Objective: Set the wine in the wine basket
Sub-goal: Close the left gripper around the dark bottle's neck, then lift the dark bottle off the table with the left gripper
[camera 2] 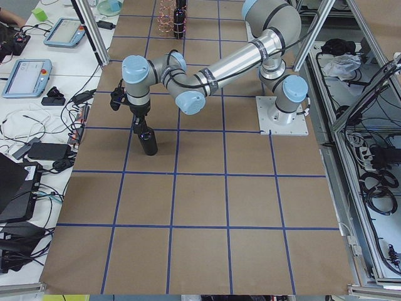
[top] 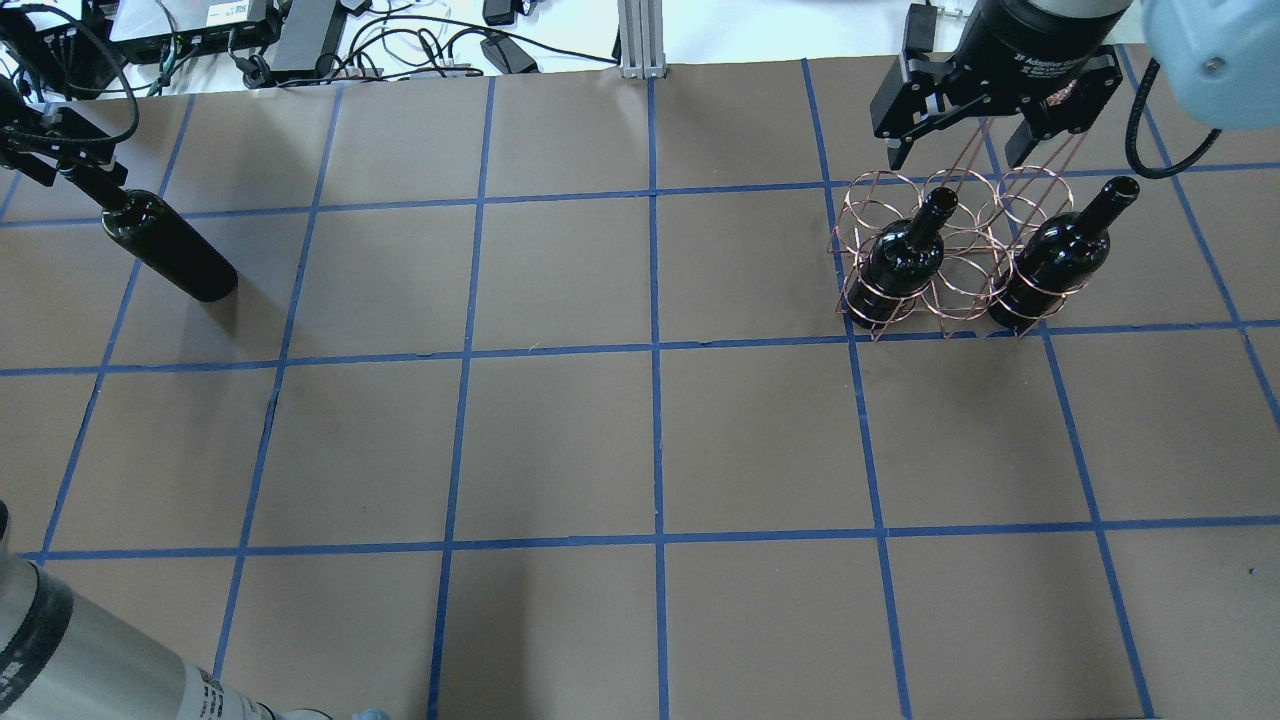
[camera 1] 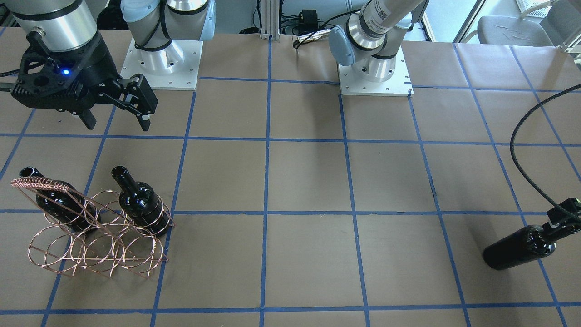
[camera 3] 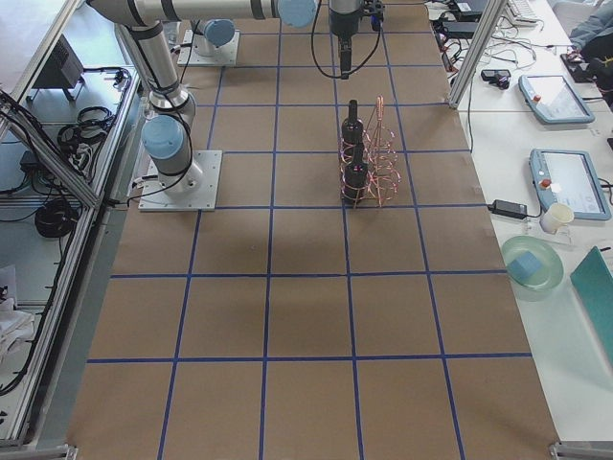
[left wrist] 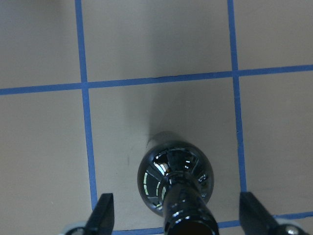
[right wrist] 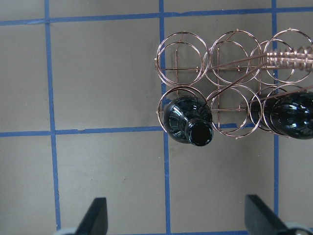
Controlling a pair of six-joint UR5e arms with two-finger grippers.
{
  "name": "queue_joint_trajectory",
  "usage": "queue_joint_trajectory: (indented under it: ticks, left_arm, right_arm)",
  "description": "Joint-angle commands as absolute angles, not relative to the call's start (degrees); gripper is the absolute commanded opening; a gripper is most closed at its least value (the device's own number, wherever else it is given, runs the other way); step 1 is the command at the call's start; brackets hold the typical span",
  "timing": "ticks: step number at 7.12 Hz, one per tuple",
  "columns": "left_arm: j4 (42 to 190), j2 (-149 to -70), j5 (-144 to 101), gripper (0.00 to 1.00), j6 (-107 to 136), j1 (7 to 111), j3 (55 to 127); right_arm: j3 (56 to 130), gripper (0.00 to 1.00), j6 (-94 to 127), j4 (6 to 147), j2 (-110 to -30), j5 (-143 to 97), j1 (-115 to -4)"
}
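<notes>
A black wine bottle (top: 170, 250) stands upright on the table at the robot's far left. My left gripper (left wrist: 178, 215) is open, its fingers (left wrist: 105, 210) wide on both sides of the bottle's neck without touching it; the front view shows this gripper (camera 1: 563, 218) at the bottle (camera 1: 517, 247). The copper wire wine basket (top: 945, 285) stands at the right and holds two more black bottles (top: 900, 255) (top: 1050, 260) in its end rings. My right gripper (top: 960, 150) hovers open and empty beside and above the basket (right wrist: 230, 63).
The two arm bases (camera 1: 163, 63) (camera 1: 374, 68) sit at the robot's edge of the table. Cables and power supplies (top: 300, 30) line the far edge. A black cable (camera 1: 522, 150) loops over the left gripper. Side tables carry tablets (camera 2: 28, 75).
</notes>
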State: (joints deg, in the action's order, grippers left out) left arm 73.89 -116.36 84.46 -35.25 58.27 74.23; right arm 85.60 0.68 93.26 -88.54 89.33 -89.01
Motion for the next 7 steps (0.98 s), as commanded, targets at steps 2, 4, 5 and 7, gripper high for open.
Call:
queue_joint_trajectory:
  ticks: [2, 4, 5, 7]
  left_arm:
    - [74.09, -116.81, 84.29, 0.72, -35.59, 58.27, 74.36]
    - [74.09, -116.72, 84.38, 0.71, -35.60, 58.27, 75.32]
    - [74.27, -116.72, 84.38, 0.71, -35.60, 58.27, 75.32]
    - [74.18, -116.72, 84.46, 0.60, -35.95, 58.27, 75.32]
  right_arm:
    - [85.69, 1.00, 0.00, 91.59, -89.91, 89.82, -89.03]
    - [85.78, 1.00, -0.09, 91.49, -89.82, 89.39, -89.03]
    - [85.87, 1.00, -0.09, 91.49, -89.82, 89.47, -89.03]
    - [85.87, 1.00, -0.09, 91.49, -89.56, 89.30, -89.03]
